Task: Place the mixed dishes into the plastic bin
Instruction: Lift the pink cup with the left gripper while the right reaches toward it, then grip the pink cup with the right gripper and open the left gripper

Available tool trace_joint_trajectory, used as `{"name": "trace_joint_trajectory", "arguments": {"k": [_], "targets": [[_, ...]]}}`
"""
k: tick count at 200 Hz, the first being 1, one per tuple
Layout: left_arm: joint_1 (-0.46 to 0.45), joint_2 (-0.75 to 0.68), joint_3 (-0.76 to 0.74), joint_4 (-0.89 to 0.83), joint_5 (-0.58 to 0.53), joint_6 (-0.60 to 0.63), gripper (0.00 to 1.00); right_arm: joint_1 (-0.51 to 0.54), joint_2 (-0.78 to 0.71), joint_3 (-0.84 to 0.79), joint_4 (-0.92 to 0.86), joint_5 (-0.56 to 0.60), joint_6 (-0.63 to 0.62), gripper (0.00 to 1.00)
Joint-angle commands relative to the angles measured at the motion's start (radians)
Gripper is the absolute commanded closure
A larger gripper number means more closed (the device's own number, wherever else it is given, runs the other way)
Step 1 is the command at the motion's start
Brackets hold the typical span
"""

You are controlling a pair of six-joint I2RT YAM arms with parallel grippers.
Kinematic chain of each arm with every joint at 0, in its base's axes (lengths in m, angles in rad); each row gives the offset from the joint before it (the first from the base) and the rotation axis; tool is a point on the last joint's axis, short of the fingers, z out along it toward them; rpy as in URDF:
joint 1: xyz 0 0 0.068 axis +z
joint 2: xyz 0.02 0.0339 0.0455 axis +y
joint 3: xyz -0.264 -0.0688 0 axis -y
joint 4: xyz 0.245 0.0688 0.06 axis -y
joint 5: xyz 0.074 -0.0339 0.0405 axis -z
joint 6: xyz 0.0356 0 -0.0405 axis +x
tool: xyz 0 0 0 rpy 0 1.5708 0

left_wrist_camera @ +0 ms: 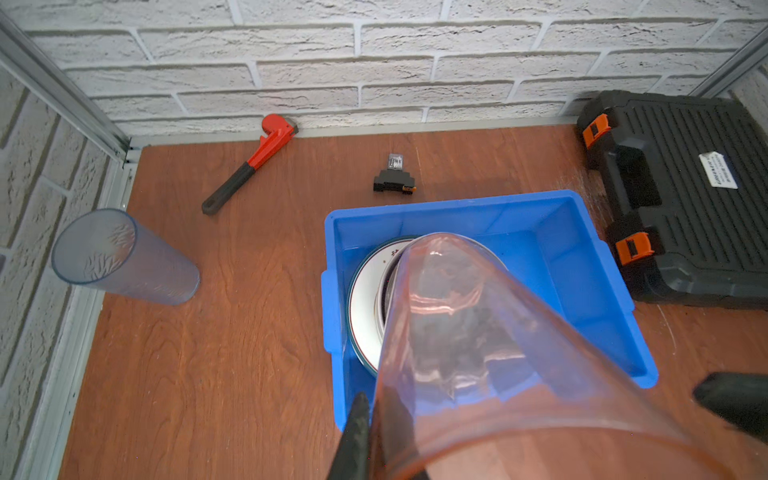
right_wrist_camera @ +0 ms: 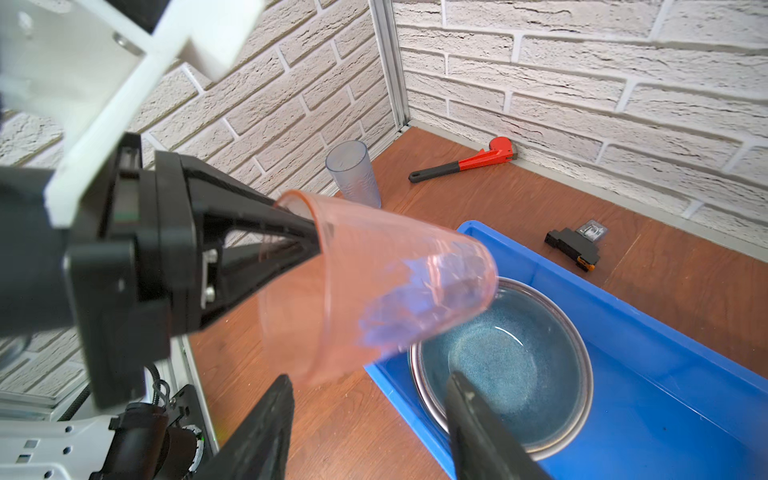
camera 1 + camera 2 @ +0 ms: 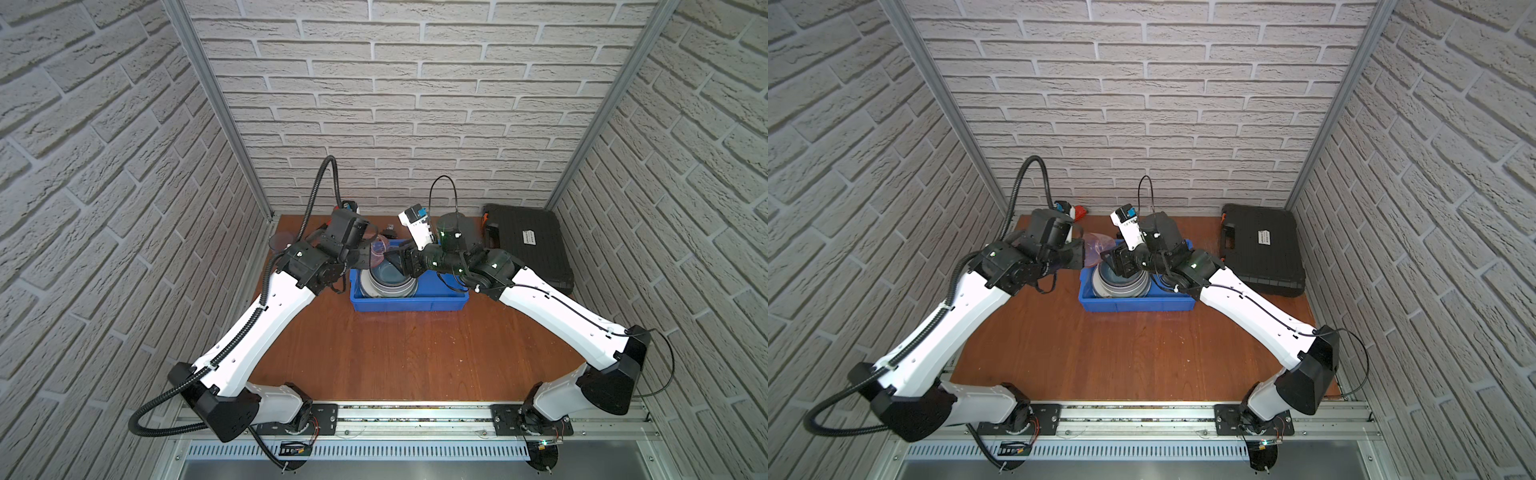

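The left gripper (image 2: 318, 241) was clamped on the rim wall of the pink tumbler (image 2: 374, 286), one finger inside and one outside. It held the tumbler tilted above the left end of the blue bin (image 1: 449, 202), which sat on the tabletop (image 3: 395, 353) toward the middle of its far edge. The right gripper (image 2: 370, 378) hung by the tumbler's base, jaws parted, gripping nothing. A stack of dishes (image 3: 390, 289) already lay in the bin, with the dark blue bowl (image 2: 511, 357) on top and the teal-rimmed plate (image 1: 365, 299) showing beneath. By my reading two things were left: this tumbler, then the bluish tumbler (image 1: 120, 257) standing upright near the far left corner.
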Motion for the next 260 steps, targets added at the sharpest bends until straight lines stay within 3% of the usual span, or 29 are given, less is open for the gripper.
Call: {"name": "trace_joint_trajectory", "arguments": {"k": [1,65,105,190,240,260], "targets": [[-0.044,0.03,0.061,0.075,-0.144,0.025,1.0,0.008,-0.017,0.003,0.073,0.049,0.017,0.4],[-0.127,0.079,0.093,0.095,-0.197,0.042,1.0,0.008,-0.016,-0.038,0.099,0.193,0.052,0.4],[-0.142,0.085,0.1,0.099,-0.197,0.045,1.0,0.008,0.001,-0.079,0.164,0.259,0.111,0.45],[-0.165,0.09,0.109,0.122,-0.081,0.102,1.0,0.008,0.035,-0.094,0.179,0.303,0.149,0.55],[-0.165,0.079,0.089,0.132,-0.042,0.147,0.97,0.008,0.045,-0.095,0.179,0.299,0.168,0.76],[-0.166,0.066,0.075,0.142,-0.028,0.151,0.95,0.008,0.054,-0.094,0.18,0.297,0.175,0.8]]}}
